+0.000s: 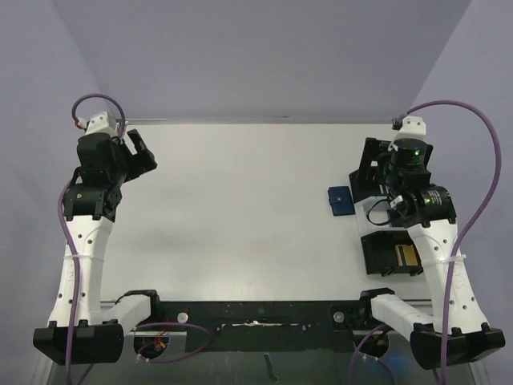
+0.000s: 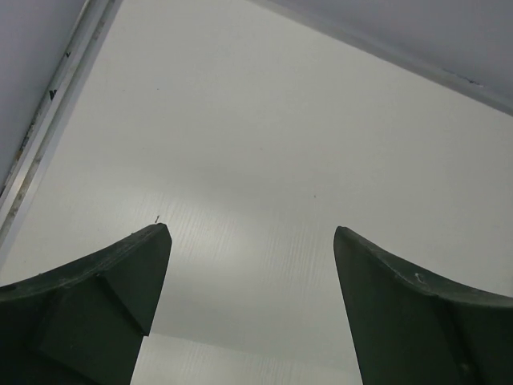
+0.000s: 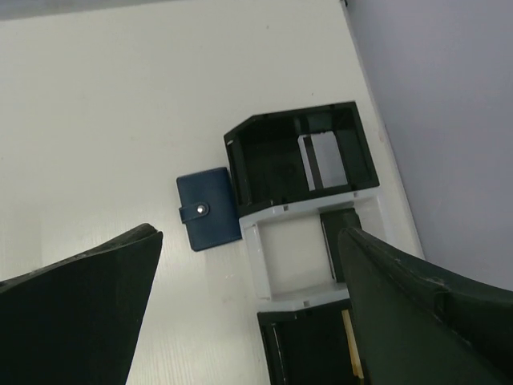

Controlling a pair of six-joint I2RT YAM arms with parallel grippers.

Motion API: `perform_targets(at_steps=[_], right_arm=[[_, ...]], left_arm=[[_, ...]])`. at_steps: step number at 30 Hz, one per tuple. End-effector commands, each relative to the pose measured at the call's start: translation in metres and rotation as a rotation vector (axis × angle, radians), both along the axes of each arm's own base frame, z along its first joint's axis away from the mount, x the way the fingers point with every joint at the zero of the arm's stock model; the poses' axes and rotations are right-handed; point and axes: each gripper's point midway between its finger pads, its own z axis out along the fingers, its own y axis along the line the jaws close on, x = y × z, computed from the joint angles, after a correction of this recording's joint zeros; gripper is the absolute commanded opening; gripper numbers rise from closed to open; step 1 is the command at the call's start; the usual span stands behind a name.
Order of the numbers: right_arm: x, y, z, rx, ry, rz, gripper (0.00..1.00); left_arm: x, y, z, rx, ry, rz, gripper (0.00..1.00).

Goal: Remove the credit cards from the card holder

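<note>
The card holder (image 1: 341, 200) is a dark blue wallet lying shut on the table, its snap tab fastened. It also shows in the right wrist view (image 3: 208, 208), just left of the black boxes. A silver-grey card (image 3: 325, 156) stands in the far black box (image 3: 264, 160). A gold card (image 1: 407, 255) lies in the near black box (image 1: 377, 253), and its edge shows in the right wrist view (image 3: 350, 345). My right gripper (image 3: 248, 233) is open and empty, high above the wallet and boxes. My left gripper (image 2: 252, 230) is open and empty over bare table at the far left (image 1: 138, 154).
A white tray (image 3: 272, 277) joins the two black boxes; a dark flat piece (image 3: 337, 233) sits at its right side. The table's back edge (image 2: 56, 104) and the grey wall run close to the left gripper. The right wall (image 3: 449, 120) lies beside the boxes.
</note>
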Motion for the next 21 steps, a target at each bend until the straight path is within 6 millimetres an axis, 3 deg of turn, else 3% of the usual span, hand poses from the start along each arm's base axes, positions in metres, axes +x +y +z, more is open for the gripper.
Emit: perform_targets(at_steps=[1,8,12,16,21], right_arm=[[0.000,0.006,-0.015,0.077,-0.020,0.010,0.98],[0.002,0.020,-0.072,0.167,0.108,0.043,0.98],[0.009,0.030,-0.094,0.225,0.173,0.067,0.98],[0.026,0.039,-0.111,0.283,0.236,0.068,0.98],[0.051,0.050,-0.147,0.330,0.349,0.066,0.97]], left_arm=[[0.005,-0.003,0.003,0.028,-0.086,0.025,0.84],[0.003,-0.027,-0.046,0.043,-0.006,-0.069,0.87],[0.002,-0.042,-0.073,0.037,0.033,-0.139,0.93],[0.000,-0.053,-0.105,0.028,0.110,-0.201,0.94],[-0.002,-0.065,-0.137,0.035,0.196,-0.284,0.95]])
